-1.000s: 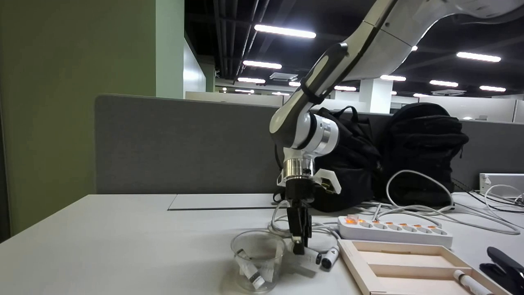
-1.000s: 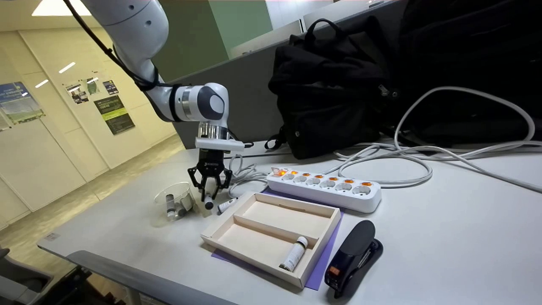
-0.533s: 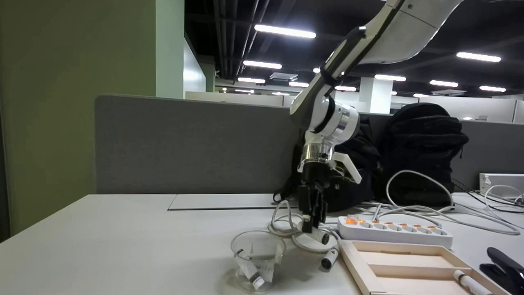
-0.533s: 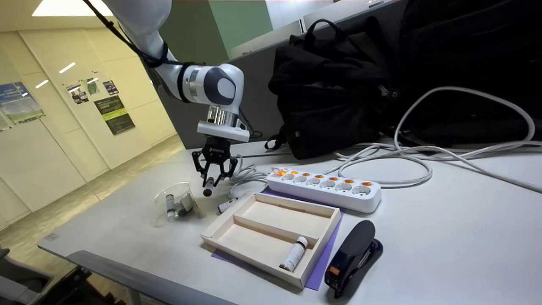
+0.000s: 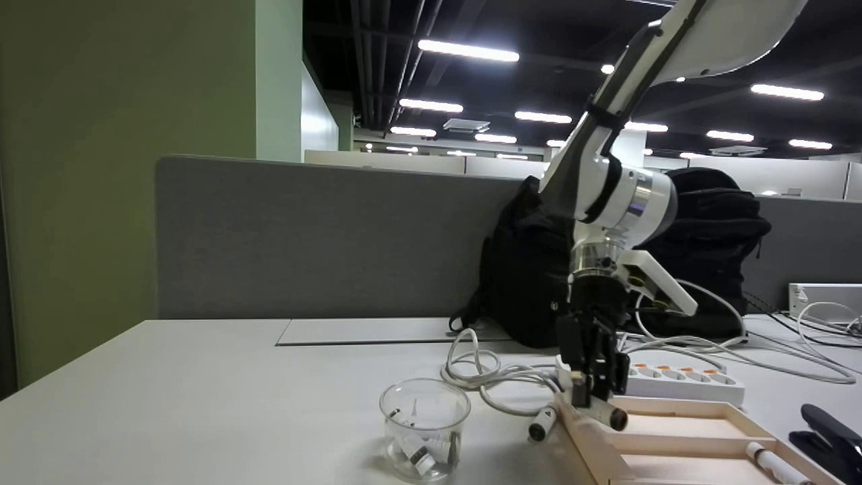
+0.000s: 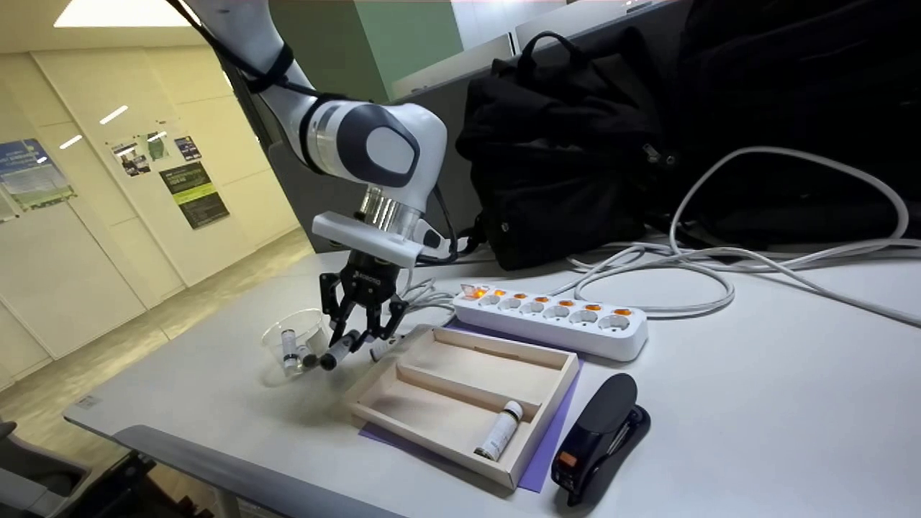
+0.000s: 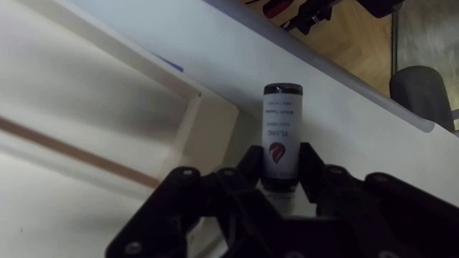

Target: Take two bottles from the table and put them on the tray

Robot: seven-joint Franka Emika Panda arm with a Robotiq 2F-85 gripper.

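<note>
My gripper (image 7: 281, 157) is shut on a white-labelled bottle (image 7: 281, 132) with dark ends. In both exterior views the gripper (image 5: 592, 397) (image 6: 349, 345) holds this bottle (image 5: 611, 415) (image 6: 339, 350) tilted, above the table (image 5: 269, 404), near the left edge of the tray (image 6: 453, 388). The tray's corner (image 7: 211, 129) is beside the bottle in the wrist view. Another bottle (image 5: 544, 423) lies on the table against the tray's left side; it is partly hidden in an exterior view (image 6: 380, 350). One bottle (image 6: 500, 432) lies in the tray's front compartment.
A clear cup (image 5: 425, 404) with small bottles inside stands left of the tray. A white power strip (image 6: 550, 324) with cables lies behind the tray. A black stapler (image 6: 601, 439) lies at its right. Black backpacks (image 6: 561, 158) stand at the partition (image 5: 303, 236).
My gripper has lifted the bottle from the table beside the cup and carried it to the tray's edge. The wrist has turned, and the bottle now points a different way.
</note>
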